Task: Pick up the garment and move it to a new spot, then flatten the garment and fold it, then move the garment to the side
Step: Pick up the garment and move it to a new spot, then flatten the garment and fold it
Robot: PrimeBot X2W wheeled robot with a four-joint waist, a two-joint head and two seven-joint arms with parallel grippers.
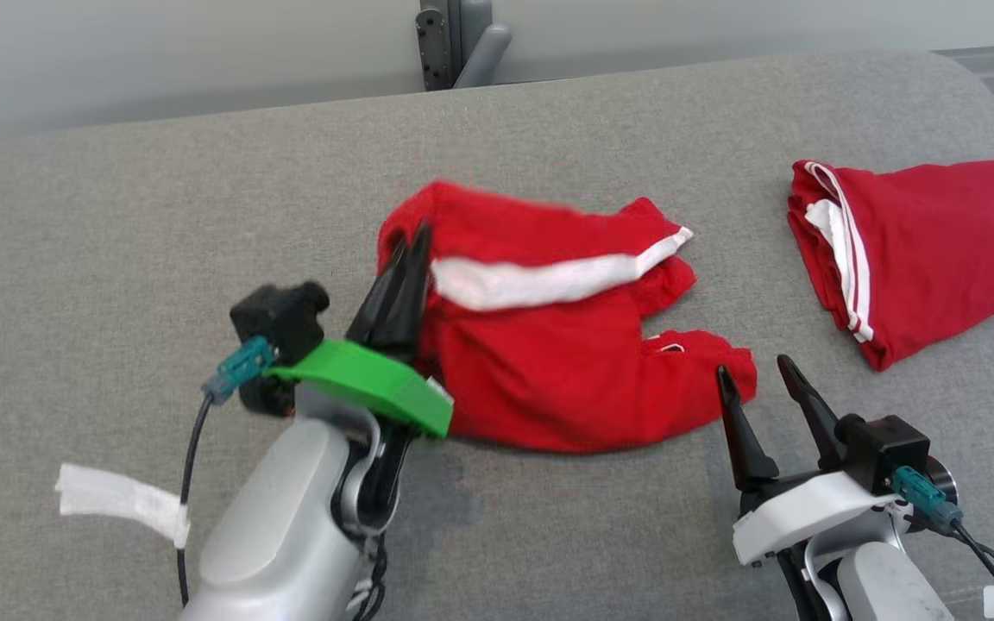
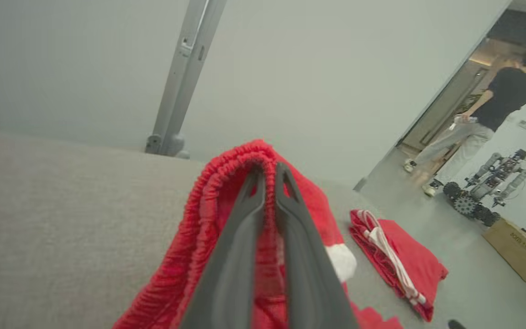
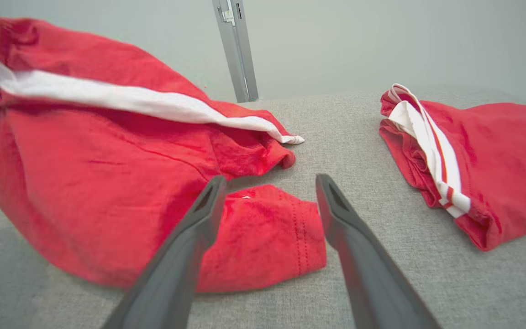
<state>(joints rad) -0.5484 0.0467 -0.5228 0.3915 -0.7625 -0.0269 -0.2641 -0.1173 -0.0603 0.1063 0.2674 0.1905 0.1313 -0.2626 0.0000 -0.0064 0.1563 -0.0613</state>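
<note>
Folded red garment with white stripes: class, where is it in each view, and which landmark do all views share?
Head view: folded red garment at the right, apart from the crumpled shorts.
Left wrist view: folded red garment lower right, beyond the crumpled shorts.
Right wrist view: folded red garment at the right, past the open right gripper.
Shared landmark: the grey metal post behind the grey surface.

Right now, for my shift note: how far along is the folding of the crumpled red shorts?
A red, white-striped folded garment lies at the right. In hand: left gripper shut on the elastic waistband of the crumpled red shorts, right gripper open beside a leg hem. Flattening, folding and moving aside remain.
</note>
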